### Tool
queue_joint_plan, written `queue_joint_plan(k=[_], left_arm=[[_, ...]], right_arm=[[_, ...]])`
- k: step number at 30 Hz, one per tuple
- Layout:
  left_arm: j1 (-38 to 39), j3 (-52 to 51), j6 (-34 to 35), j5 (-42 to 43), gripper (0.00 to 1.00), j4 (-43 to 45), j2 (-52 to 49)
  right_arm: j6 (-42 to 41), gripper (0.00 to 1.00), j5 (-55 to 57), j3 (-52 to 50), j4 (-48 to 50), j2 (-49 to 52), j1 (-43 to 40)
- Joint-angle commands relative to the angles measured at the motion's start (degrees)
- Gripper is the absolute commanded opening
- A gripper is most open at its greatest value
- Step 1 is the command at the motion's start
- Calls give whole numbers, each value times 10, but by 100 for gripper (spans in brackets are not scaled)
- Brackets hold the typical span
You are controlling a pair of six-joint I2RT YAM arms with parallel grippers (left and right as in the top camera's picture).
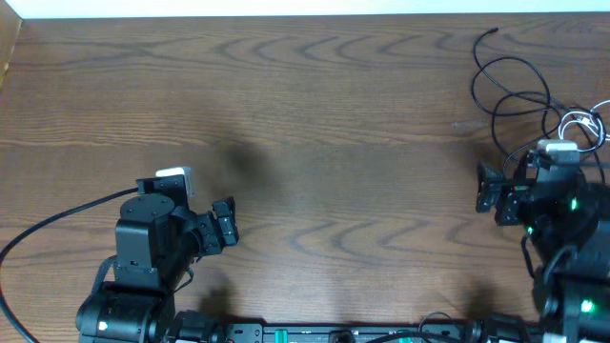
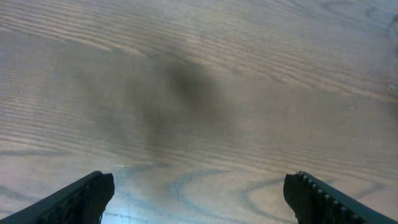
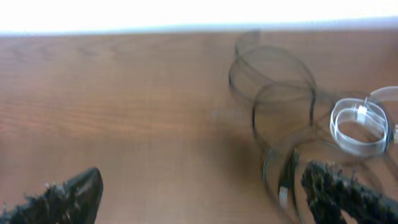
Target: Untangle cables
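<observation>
Overhead view: black cable (image 1: 510,81) lies in loose overlapping loops at the far right of the table (image 1: 315,105), one plug end pointing toward the far edge; white cable (image 1: 583,124) sits in a small coil just right of it, and the two appear to overlap where the loops meet; right gripper (image 1: 488,188) sits just on the near side of the tangle, jaws spread wide, nothing between them; left gripper (image 1: 227,221) is near left, well apart from both cables, equally wide and empty; probably parked clear so the right arm can approach first.

Left wrist view: only bare wood between the spread jaws; no cable in sight.

Right wrist view: blurred; black loops lie ahead and right of the empty jaws; white coil is further right; one black strand runs down beside the right jaw, contact cannot be told.

Judgement: untangling not yet started; a strand lying clear of the overlap looks the safest first grasp.
</observation>
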State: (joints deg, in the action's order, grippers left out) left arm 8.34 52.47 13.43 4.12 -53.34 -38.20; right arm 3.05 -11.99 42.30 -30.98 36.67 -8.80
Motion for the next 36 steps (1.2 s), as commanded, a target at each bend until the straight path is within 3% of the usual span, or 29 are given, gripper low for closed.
queue_joint_plan(k=[1, 8, 17, 23, 28, 36], left_arm=[[-2, -3, -7, -7, 93, 0, 0], [-2, -3, -7, -7, 93, 0, 0], [-2, -3, -7, -7, 93, 0, -1], [-2, -3, -7, -7, 93, 0, -1], [-2, -3, -7, -7, 93, 0, -1], [-2, -3, -7, -7, 93, 0, -1]], right_arm=[[-4, 99, -5, -59, 61, -59, 20], [-4, 99, 16, -211, 250, -201, 60], [-4, 99, 50, -353, 359, -332, 91], [-2, 99, 52, -417, 370, -364, 92], [0, 99, 48, -420, 267, -364, 95], [6, 99, 46, -420, 272, -362, 96]])
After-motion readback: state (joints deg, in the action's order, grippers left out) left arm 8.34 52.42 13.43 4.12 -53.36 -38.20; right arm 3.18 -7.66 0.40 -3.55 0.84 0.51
